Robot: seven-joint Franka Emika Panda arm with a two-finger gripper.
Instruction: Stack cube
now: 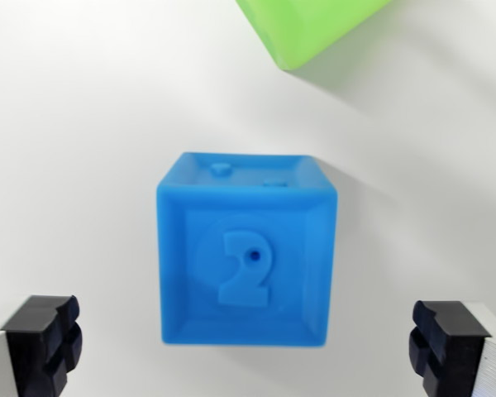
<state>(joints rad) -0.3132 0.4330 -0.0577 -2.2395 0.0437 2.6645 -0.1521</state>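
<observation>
here the gripper gapes wide below the blue cube.

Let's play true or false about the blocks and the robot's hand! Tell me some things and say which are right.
1. The blue cube shows a raised number 2. True.
2. The hand is squeezing the blue cube. False: its fingers stand wide apart, one on each side, not touching it.
3. A green block sits at the top of the wrist view. True, partly cut off by the edge.
4. The green block rests on top of the blue cube. False: they lie apart on the white table.
5. The blue cube is red on one side. False: every side seen is blue.
</observation>
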